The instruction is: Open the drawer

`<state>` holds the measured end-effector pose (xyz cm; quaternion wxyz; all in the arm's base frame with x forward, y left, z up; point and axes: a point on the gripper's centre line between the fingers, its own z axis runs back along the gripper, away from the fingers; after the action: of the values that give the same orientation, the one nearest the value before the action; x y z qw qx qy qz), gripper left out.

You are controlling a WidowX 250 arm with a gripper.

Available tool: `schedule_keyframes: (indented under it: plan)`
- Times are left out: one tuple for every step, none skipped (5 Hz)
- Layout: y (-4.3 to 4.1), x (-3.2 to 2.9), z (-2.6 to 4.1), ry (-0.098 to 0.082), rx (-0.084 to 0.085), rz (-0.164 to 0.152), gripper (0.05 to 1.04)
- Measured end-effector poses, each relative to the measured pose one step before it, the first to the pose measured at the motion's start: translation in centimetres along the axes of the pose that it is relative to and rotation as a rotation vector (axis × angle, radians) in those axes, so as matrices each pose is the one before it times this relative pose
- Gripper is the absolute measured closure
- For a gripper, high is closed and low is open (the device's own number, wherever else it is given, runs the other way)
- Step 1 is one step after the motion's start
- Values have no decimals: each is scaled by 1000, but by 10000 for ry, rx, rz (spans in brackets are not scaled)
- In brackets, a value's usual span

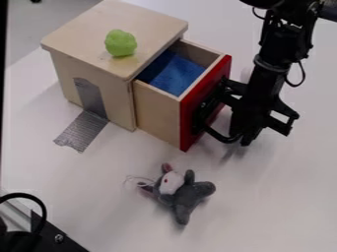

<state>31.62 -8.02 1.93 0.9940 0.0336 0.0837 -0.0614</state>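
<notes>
The black gripper [249, 106] is at the right of the drawer, hanging low over the table against the outer side of its red front [208, 101]. Dark parts of it overlap the middle of that front, so its contact with any handle is hidden. The drawer [156, 108] stands out from the right side of the wooden box [99, 29], with a wide part of its inside exposed. Blue material [174, 73] lies in the drawer.
A light green lump [120, 43] rests on the box top. Silver tape [83, 130] runs from the box's side onto the table. A grey plush mouse [184, 197] lies in front of the drawer. Black hardware [49, 238] occupies the lower left corner.
</notes>
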Motion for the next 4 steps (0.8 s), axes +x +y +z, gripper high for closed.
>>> schedule_keyframes:
  plan:
    - [-517, 421, 13, 31, -108, 91, 960]
    - [-585, 138, -7, -18, -4, -61, 960]
    - [30, -44, 0, 28, 19, 132, 924]
    - [-876, 531, 705, -313, 277, -501, 714]
